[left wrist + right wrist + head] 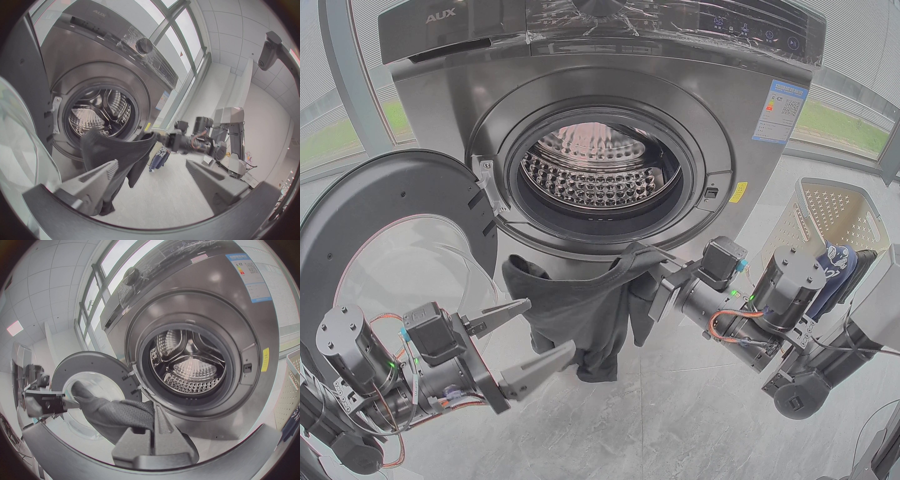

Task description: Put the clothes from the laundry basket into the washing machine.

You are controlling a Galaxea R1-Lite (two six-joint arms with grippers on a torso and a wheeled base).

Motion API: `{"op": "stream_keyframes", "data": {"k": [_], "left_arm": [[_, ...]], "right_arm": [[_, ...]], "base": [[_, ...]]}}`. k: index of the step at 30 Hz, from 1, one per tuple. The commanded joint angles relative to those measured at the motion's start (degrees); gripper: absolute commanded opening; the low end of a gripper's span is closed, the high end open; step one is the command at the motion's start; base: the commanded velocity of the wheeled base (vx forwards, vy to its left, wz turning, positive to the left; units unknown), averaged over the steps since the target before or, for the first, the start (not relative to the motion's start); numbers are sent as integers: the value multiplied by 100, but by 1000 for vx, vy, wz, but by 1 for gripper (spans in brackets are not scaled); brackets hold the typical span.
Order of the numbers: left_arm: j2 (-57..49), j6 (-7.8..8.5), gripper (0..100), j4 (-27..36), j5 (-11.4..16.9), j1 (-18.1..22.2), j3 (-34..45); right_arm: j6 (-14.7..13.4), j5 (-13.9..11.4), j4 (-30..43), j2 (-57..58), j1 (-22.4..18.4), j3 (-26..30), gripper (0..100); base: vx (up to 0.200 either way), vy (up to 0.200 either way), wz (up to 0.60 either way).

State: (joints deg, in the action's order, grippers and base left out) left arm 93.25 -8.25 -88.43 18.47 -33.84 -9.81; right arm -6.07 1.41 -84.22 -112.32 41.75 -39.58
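The right gripper (661, 267) was clamped on one edge of a dark grey knitted garment (581, 306). The cloth hung just below the round drum opening (594, 169) of the silver front-loading washing machine (444, 112). The left gripper (550, 325), fingers spread, sat at the cloth's other end. The cloth probably needed lifting above the door lip before being pushed inside. A blue-and-white sticker (780, 112) and a yellow tag (738, 192) carried print too small to read.

You have a dark grey garment (581, 306), a silver-grey washing machine (450, 106) with a shiny dimpled drum (594, 181), a beige perforated laundry basket (837, 212), navy clothes (836, 269) with white print, and a pale grey marbled floor (675, 425).
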Motion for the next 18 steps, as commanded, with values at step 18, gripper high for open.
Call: {"op": "stream_keyframes", "data": {"k": [18], "left_arm": [[959, 228, 100, -8, -1, 44, 261]], "right_arm": [[-35, -1, 73, 598, 43, 3, 0]], "base": [[0, 0, 0]]}}
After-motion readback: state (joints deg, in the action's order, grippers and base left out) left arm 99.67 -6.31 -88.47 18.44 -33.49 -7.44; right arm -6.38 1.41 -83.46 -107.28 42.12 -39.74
